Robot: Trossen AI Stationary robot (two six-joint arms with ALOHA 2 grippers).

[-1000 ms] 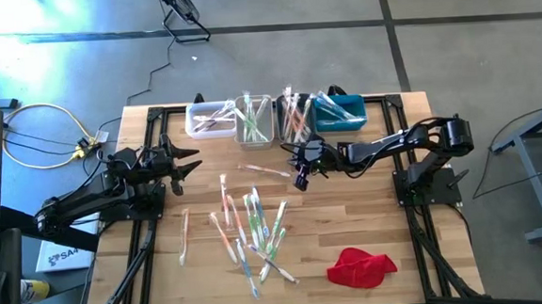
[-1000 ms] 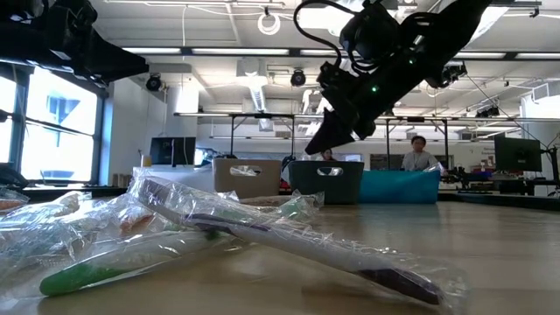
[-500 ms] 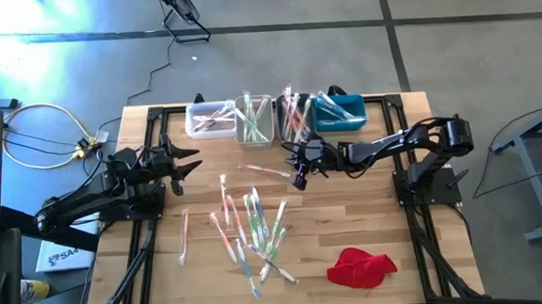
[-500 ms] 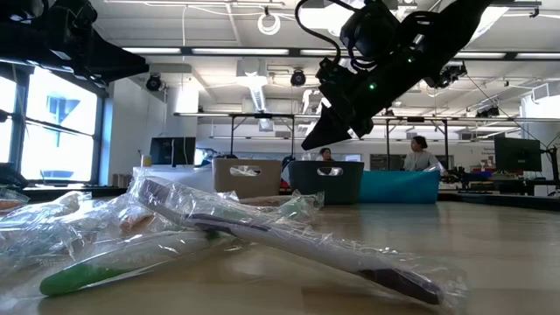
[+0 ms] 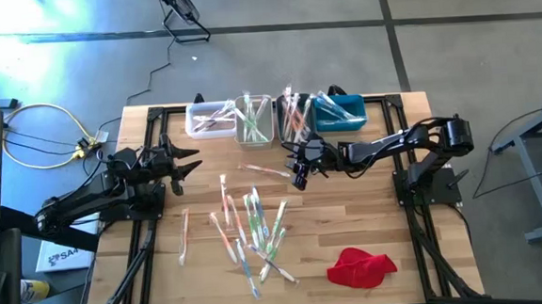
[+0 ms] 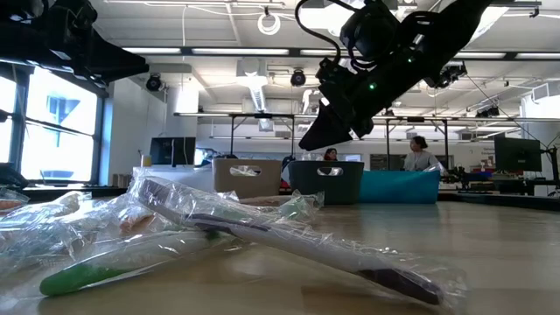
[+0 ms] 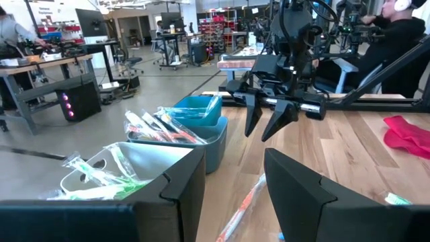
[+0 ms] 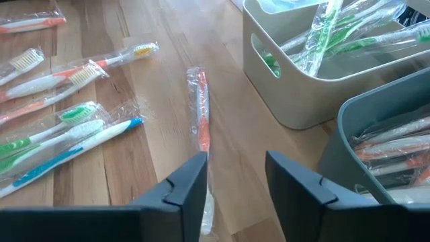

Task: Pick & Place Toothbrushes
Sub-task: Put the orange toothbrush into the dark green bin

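Several wrapped toothbrushes (image 5: 252, 229) lie loose on the wooden table's middle, close up in the low view (image 6: 219, 227). One orange toothbrush (image 8: 201, 114) lies apart, flat on the wood (image 5: 265, 170), just ahead of my right gripper (image 8: 235, 178). That gripper hovers above the table (image 5: 300, 177), slanting down, open, with nothing between its fingers. My left gripper (image 5: 183, 167) waits level at the table's left, open and empty (image 7: 235, 181). More toothbrushes lie in the bins at the far edge.
Along the far edge stand a white bin (image 5: 209, 118), a beige bin (image 5: 254, 121), a grey bin (image 5: 293, 115) and a blue bin (image 5: 340, 111). A red cloth (image 5: 361, 266) lies near the front right. Bare wood lies between the pile and the bins.
My right gripper has opened while staying over the same spot; in the low view its finger wedge is broader than a second ago. No toothbrush has moved.
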